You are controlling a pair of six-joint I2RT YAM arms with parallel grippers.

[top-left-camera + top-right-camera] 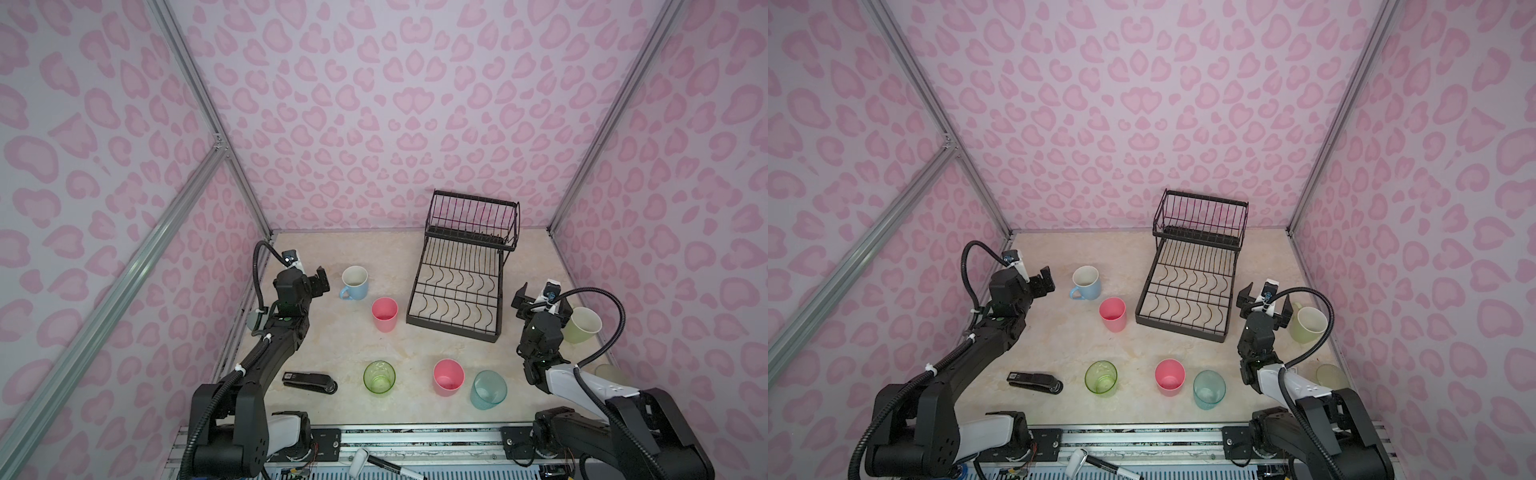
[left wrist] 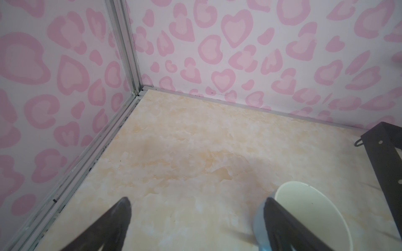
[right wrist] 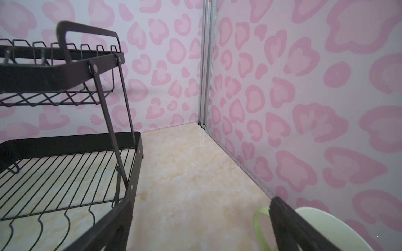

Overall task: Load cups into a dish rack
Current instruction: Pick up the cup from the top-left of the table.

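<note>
Left wrist view, entry one: left fingers [image 2: 117,219] are standing wide apart and gripping nothing, hanging over bare worktop [image 2: 195,152]. The light blue mug [image 2: 315,215] is sitting upright right at the finger nearer the rack, and that finger is covering part of its wall; contact cannot be told. Judged purpose: the fingers are being spread so that one can go inside the mug's mouth while the other takes the outer wall.

Entry two, right wrist view: right fingers [image 3: 287,221] are likewise gaping and empty. The pale green mug [image 3: 330,230] is standing upright at the outer finger, its handle showing on the gap side of that finger. The dish rack [image 3: 65,142] is lying just beyond the inner finger.

Entry three, both top views:
- The rack is sitting between the two sets of fingers, nearer the right ones, and both tiers are carrying no cup, so loading is not yet begun
- A pink tumbler [image 1: 384,314] is standing between the left fingers and the rack
- The second pink tumbler [image 1: 448,375], green tumbler [image 1: 379,377] and teal tumbler [image 1: 488,390] are waiting well behind both sets of fingers
- A yellowish tumbler [image 1: 1331,376] is sitting behind the right fingers, partly hidden by the arm
- The black stapler [image 1: 309,381] is lying behind the left fingers and is no part of the load

All cups are standing mouth-up and apart, probably leaving room for the fingers, with each arm attending its nearest mug
</note>
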